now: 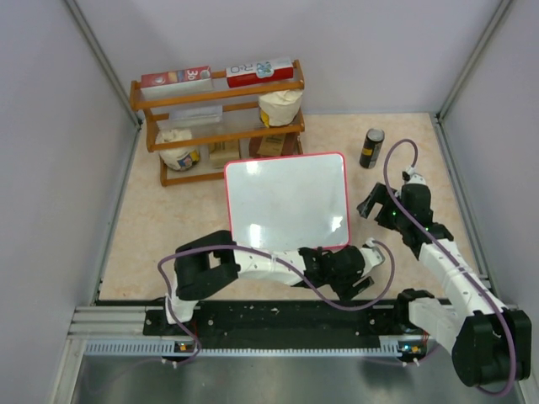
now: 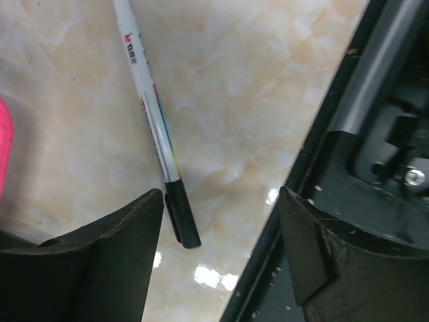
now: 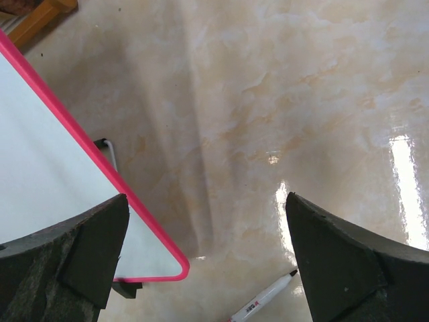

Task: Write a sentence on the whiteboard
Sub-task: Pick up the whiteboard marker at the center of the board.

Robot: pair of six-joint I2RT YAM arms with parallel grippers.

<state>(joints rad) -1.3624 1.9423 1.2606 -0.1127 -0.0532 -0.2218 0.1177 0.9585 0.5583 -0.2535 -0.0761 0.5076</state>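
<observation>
The whiteboard (image 1: 286,202) stands in the middle of the table, red-pink framed, and its white face is bare; no sentence shows on it. Its lower right corner (image 3: 47,181) fills the left of the right wrist view. A white marker (image 2: 151,107) lies flat on the table to the right of the board's near corner. Its black end rests between the fingers of my left gripper (image 2: 221,194), close beside the left one without touching. That gripper (image 1: 364,268) is open and low over the table. My right gripper (image 1: 375,202) hovers open by the board's right edge, above the marker's (image 3: 268,298) tip.
A wooden shelf rack (image 1: 215,118) with boxes and bags stands behind the board. A dark can (image 1: 371,148) stands at the back right. The black base rail (image 2: 375,134) runs just on the near side of my left gripper. Enclosure walls close both sides.
</observation>
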